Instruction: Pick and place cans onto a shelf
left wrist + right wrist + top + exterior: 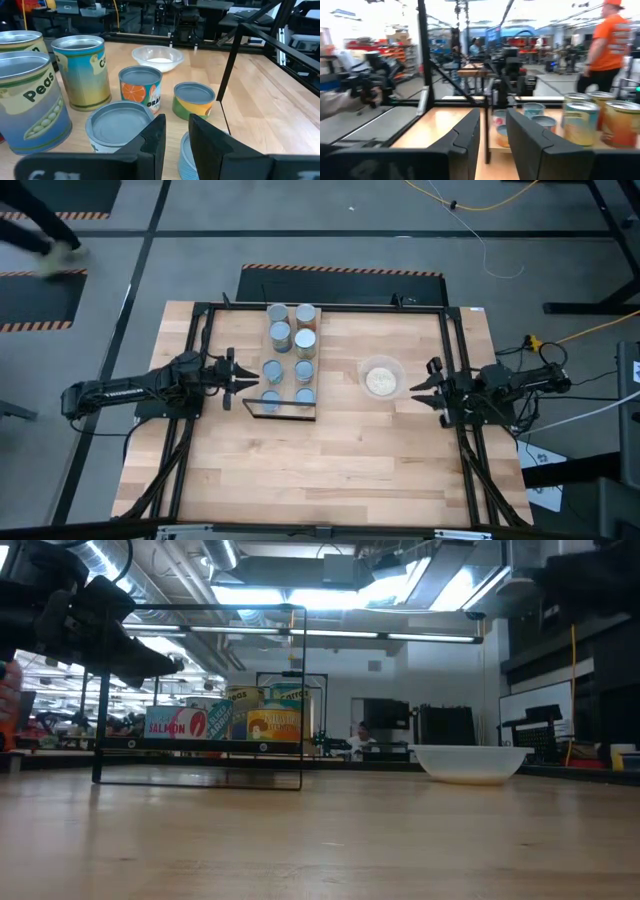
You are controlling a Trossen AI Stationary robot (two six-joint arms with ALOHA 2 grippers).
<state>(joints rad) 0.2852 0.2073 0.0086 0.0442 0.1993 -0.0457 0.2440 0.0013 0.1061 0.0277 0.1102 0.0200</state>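
Cans [290, 355] stand packed in two close rows on a raised wooden shelf, eight tins in all, with a thin black wire frame [278, 409] boxing the near end of the group. No can is held, and none is lifted off the shelf. The left gripper [243, 380] hovers just beside the cluster, its fingers [150, 145] parted by a narrow slot and pinching nothing. The right gripper [425, 388] is moving at the opposite table edge, near the clear bowl [381, 377], its fingers [465, 140] likewise slightly apart and empty.

Hazards:

- Narrow finger gap. The slot looks slimmer than any tin, so an advance without widening would likely shove a can instead of straddling it.
- Tight spacing. Neighbouring cans nearly touch; a finger entering between them may topple one, particularly the tall pea can [30, 100].
- Frame upright. The black post [227, 82] stands close to the approach path and could snag a finger.
- Bowl. A careless sweep by the right arm could knock it.
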